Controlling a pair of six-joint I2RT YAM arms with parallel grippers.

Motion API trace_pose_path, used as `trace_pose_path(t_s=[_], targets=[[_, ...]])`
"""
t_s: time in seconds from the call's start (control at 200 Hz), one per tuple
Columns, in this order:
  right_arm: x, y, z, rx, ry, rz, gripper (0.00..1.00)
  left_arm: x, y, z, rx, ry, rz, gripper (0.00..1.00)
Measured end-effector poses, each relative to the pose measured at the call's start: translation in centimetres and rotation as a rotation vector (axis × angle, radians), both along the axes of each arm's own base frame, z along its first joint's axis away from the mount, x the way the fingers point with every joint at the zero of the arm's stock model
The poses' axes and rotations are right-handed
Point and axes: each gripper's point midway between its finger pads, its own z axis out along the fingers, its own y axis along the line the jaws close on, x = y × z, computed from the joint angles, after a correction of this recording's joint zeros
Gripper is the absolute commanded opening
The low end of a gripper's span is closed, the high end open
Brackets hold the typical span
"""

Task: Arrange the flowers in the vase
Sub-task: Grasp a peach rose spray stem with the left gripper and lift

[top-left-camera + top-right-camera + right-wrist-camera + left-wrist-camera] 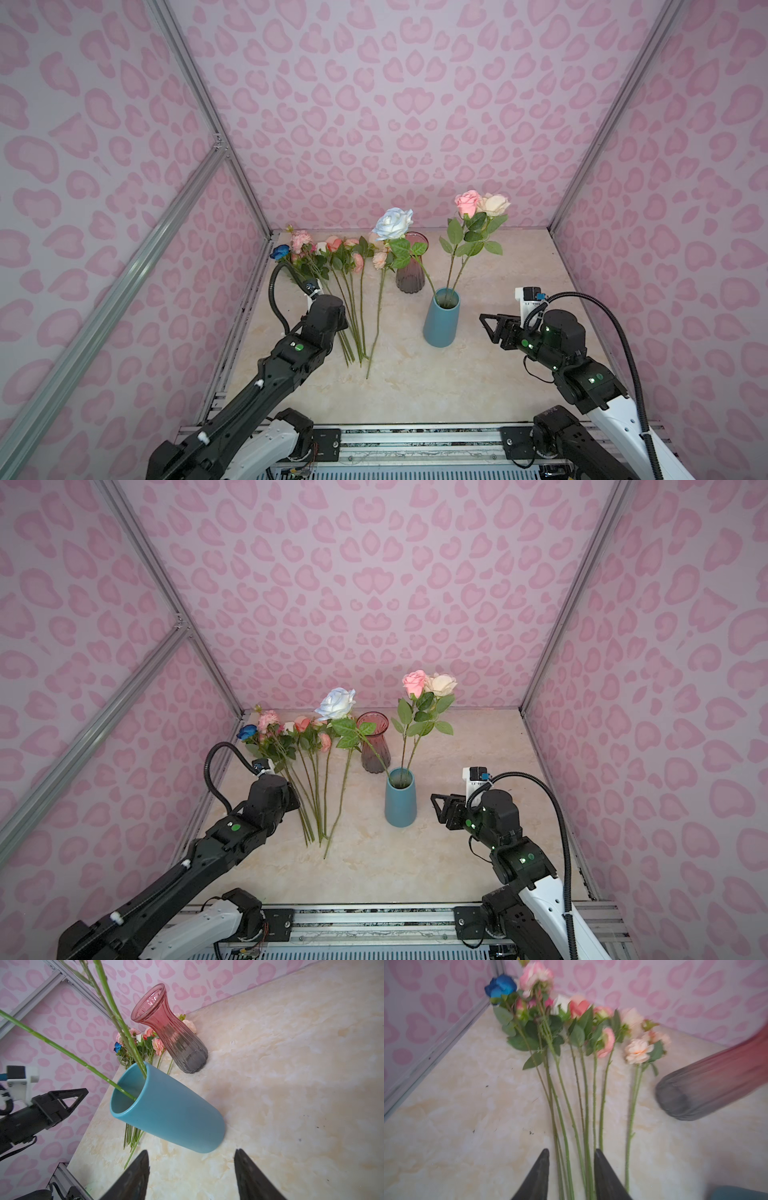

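The blue vase (pixel 440 328) (pixel 400 808) (pixel 176 1113) stands upright mid-table. It holds three flowers: a pale blue-white rose (pixel 392 223), a pink rose (pixel 467 202) and a cream rose (pixel 494 203). Several more flowers (pixel 353 299) (pixel 577 1084) lie side by side on the table to its left, blooms toward the back wall. My left gripper (pixel 572 1150) is well above their lower stems, open, with nothing between its fingers. One peach-bloomed stem (pixel 632 1115) lies apart from the others. My right gripper (pixel 191 1150) (pixel 490 328) is open and empty, just right of the vase.
An empty pink-and-grey ribbed glass vase (pixel 409 274) (pixel 178 1039) stands behind the blue one, close to the lying blooms. A dark blue bloom (pixel 500 987) lies nearest the left wall's metal rail (pixel 436 1051). Pink patterned walls close in the marble table (pixel 519 374) on three sides.
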Motion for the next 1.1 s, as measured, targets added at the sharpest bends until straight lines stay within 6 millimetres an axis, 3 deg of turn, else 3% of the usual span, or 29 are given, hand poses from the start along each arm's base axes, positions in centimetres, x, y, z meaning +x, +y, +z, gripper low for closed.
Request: trace_pose_path(t_s=[0.19,0.475,0.7,0.875,1.1], targets=[[0.3,0.1,-0.4,0.002,0.008,-0.006,0.66,6.5,-2.4,-3.4,-0.019,0.175,-0.031,0.55],[0.0,-0.3,-1.5,-0.006,0.021,-0.022,0.66,13.2,-2.4,-8.6,0.009,0.313,-0.028,0.45],[0.1,-0.7,-2.2,-0.020,0.029,-0.043,0.66,14.9,-3.4,-10.4,0.027,0.361,-0.082,0.37],[0.2,-0.8,-2.6,-0.027,0.042,-0.045,0.66,15.4,-3.6,-11.2,0.038,0.378,-0.097,0.19],[0.3,-0.8,-2.4,-0.028,0.029,-0.049,0.66,15.2,-3.7,-11.5,0.044,0.393,-0.119,0.04]])
